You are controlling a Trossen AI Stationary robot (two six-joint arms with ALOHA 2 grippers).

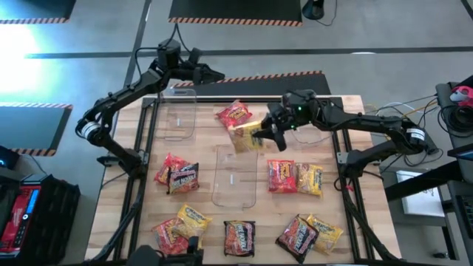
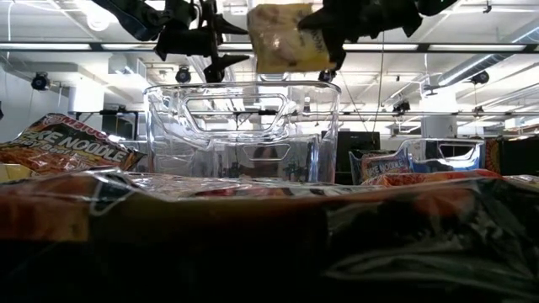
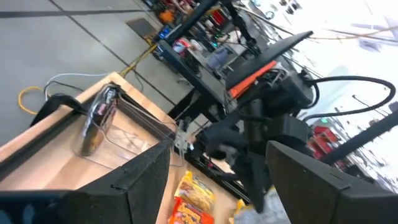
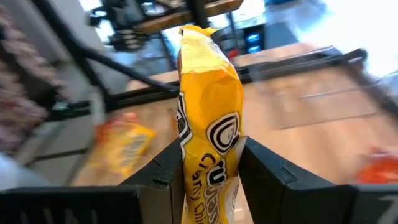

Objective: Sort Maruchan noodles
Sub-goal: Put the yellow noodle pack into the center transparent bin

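High view: right gripper (image 1: pixel 267 133) pinching yellow packet (image 1: pixel 247 137), lifted above table centre, just beyond far end of middle clear bin (image 1: pixel 235 177). Right wrist view: packet (image 4: pixel 210 130) edge-on between fingers (image 4: pixel 268 168), long axis running away from wrist. Left gripper (image 1: pixel 219 74) spread, idle at far middle, near second bin (image 1: pixel 177 112).

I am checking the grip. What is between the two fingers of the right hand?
A yellow noodle packet, upright, pinched by the right hand, as the right wrist view shows.
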